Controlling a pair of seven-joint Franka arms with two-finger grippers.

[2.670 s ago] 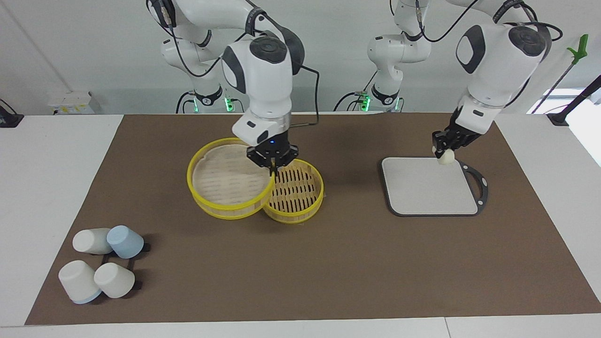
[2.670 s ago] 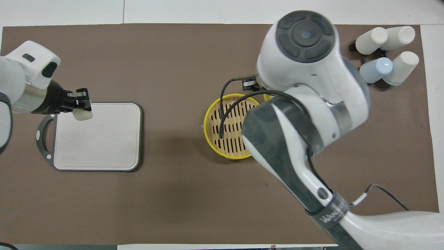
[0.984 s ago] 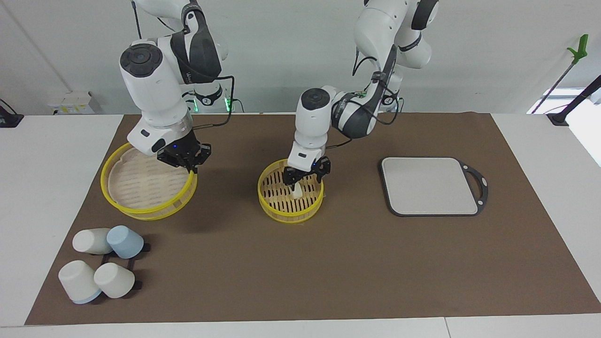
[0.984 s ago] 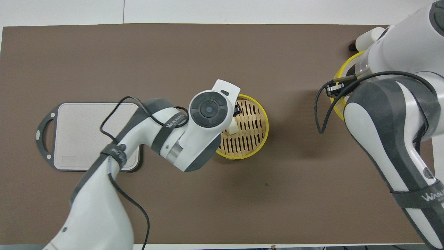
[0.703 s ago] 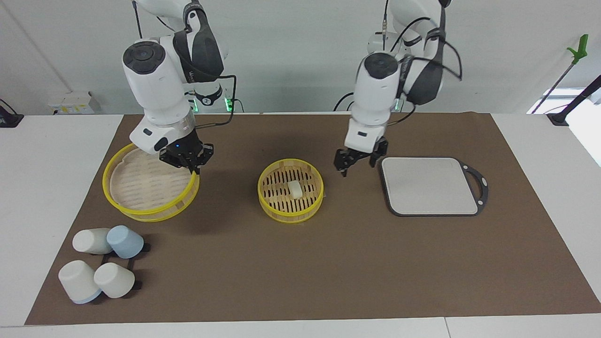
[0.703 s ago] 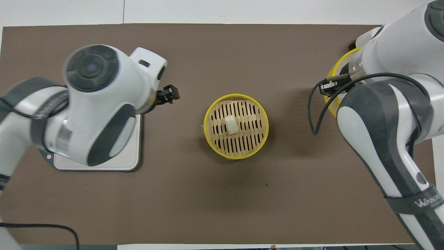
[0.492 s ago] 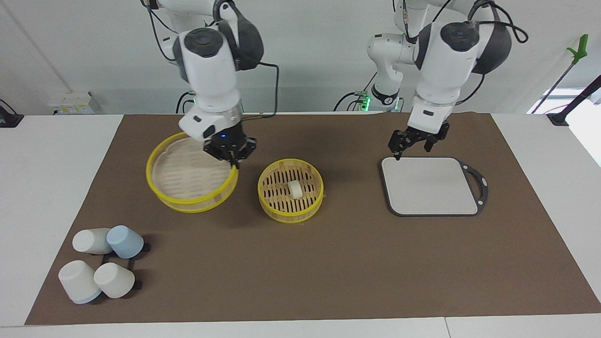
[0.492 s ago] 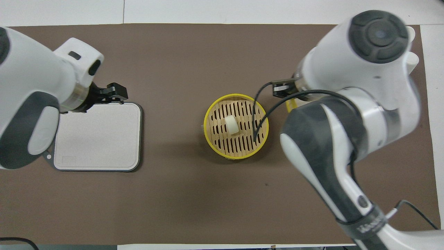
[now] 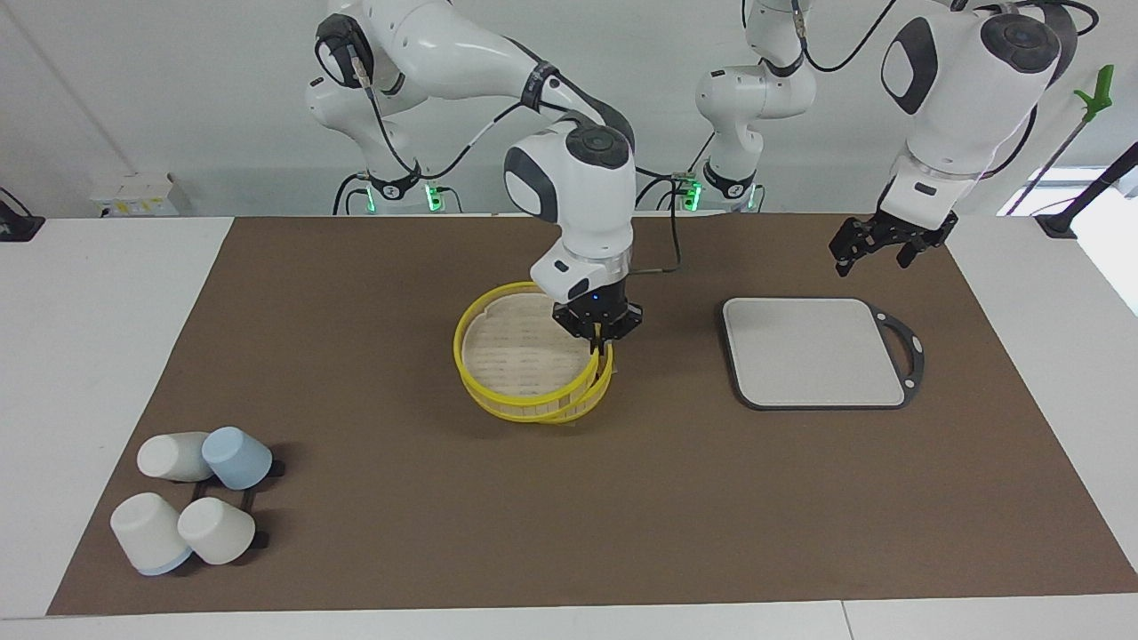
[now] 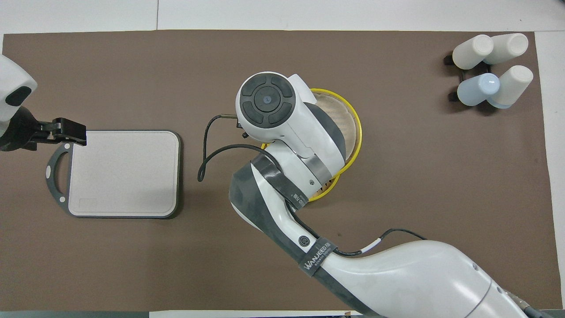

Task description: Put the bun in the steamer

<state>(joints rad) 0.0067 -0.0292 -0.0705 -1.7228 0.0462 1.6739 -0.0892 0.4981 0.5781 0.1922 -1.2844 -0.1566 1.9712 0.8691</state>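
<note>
The lid [image 9: 520, 348] was held by its rim in the closed right gripper [image 9: 597, 336], tilted over the steamer [image 9: 594, 396] to cover it (bun hidden), while the left gripper [image 9: 887, 244] waited open and empty over the table beside the board [image 9: 813, 354].

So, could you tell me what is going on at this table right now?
The right gripper is shut on the yellow rim of the steamer lid, holding it tilted over the steamer base in the middle of the mat. The bun is not visible; the lid covers the base. The left gripper is open and empty, in the air by the grey board. Four cups lie at the right arm's end.
</note>
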